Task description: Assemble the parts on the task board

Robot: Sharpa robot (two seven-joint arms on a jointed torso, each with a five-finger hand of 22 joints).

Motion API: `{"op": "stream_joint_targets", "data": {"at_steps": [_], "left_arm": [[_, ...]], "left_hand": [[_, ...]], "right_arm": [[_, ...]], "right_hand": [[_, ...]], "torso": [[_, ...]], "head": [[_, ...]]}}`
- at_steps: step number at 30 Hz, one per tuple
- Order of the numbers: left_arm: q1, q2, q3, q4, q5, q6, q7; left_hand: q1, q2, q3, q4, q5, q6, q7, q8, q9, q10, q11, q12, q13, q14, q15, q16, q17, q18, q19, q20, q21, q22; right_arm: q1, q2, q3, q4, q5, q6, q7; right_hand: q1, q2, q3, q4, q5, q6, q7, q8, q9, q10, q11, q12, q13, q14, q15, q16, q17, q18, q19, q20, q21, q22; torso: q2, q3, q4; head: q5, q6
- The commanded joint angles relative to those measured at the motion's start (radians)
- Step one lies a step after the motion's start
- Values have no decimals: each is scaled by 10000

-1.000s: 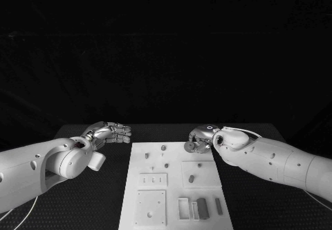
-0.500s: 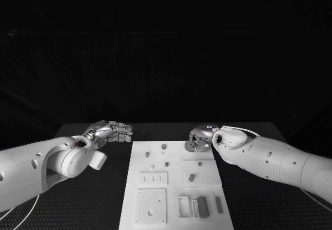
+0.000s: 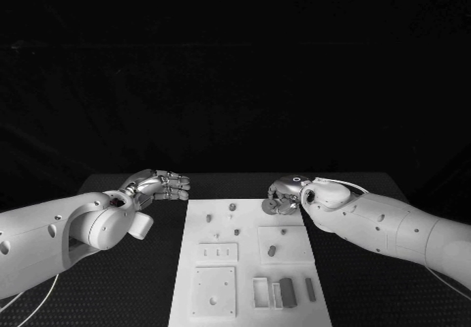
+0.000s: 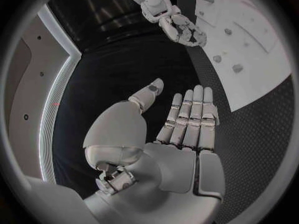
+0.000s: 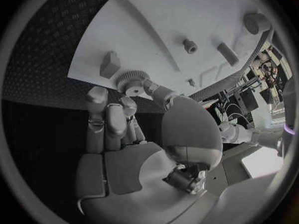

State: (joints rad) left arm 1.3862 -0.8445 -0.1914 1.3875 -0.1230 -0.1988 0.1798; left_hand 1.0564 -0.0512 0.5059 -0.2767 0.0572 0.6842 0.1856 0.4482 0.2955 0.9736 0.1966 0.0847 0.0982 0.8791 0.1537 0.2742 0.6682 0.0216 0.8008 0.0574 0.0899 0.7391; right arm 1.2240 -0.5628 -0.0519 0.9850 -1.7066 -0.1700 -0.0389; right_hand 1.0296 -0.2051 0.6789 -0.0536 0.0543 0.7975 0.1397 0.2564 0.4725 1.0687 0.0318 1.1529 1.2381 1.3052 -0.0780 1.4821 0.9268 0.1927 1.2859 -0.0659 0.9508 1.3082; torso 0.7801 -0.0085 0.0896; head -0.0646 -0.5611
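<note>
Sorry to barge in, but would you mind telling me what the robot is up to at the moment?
It is assembling small parts on the white task board. The right hand is at the board's far right corner, its fingers around a small toothed gear. The left hand hovers over the black table beside the board, fingers straight and holding nothing. Other parts lie on the board.

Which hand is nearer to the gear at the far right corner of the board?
Right. The right hand is at the gear, fingertips touching it. The left hand hangs off the task board's opposite side.
</note>
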Motion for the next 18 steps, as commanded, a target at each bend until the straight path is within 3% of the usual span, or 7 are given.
{"op": "stream_joint_targets", "data": {"at_steps": [1, 6, 10, 18], "left_arm": [[4, 88, 1, -61, -65, 182, 100], [3, 102, 0, -68, -64, 186, 119], [3, 82, 0, -52, -64, 186, 114], [3, 60, 0, -41, -63, 173, 120]], "left_hand": [[-118, -10, -48, 26, -51, -21, 274, -36, 1, -42, 44, -57, -15, 43, 28, -34, 15, -24, 56, -3, -54, 1], [-123, -5, -49, 30, -51, -25, 277, -42, 1, -53, 50, -70, -19, 37, 30, -42, 17, -27, 51, -2, -62, 0], [-123, -2, -47, 31, -51, -26, 275, -44, 1, -56, 52, -74, -20, 35, 31, -45, 18, -28, 50, -2, -65, -1], [-122, 0, -47, 30, -51, -23, 272, -45, 3, -58, 54, -80, -21, 32, 32, -49, 20, -29, 47, -2, -70, -2]], "right_arm": [[-79, 8, -68, -29, -38, 523, 96], [-95, 0, -81, -18, -75, 554, 105], [-108, 6, -94, -20, -286, 585, 88], [-203, 55, -181, -43, -625, 597, 44]], "right_hand": [[59, -13, -28, -53, -9, 49, 62, 47, -11, -19, 16, 40, -17, 0, 33, 36, -4, 691, -51, -9, 55, 226], [133, 194, -34, -184, -11, 173, 55, 127, 21, -35, 14, 69, -50, -3, 30, 27, 11, 691, -94, -1, 104, 223], [236, 384, -76, -452, -9, 409, 55, 260, 81, -51, 11, 106, -85, 5, 30, 23, 47, 691, -136, 10, 162, 220], [349, 504, -76, -829, -10, 806, 42, 447, 172, -44, 2, 151, -163, 13, 24, 0, 70, 691, -176, 45, 223, 206]], "torso": [[37, -15, -26], [82, -20, -43], [58, -12, -17], [51, -11, -24]], "head": [[-43, -25], [-40, -16], [-39, -60], [-16, -89]]}}
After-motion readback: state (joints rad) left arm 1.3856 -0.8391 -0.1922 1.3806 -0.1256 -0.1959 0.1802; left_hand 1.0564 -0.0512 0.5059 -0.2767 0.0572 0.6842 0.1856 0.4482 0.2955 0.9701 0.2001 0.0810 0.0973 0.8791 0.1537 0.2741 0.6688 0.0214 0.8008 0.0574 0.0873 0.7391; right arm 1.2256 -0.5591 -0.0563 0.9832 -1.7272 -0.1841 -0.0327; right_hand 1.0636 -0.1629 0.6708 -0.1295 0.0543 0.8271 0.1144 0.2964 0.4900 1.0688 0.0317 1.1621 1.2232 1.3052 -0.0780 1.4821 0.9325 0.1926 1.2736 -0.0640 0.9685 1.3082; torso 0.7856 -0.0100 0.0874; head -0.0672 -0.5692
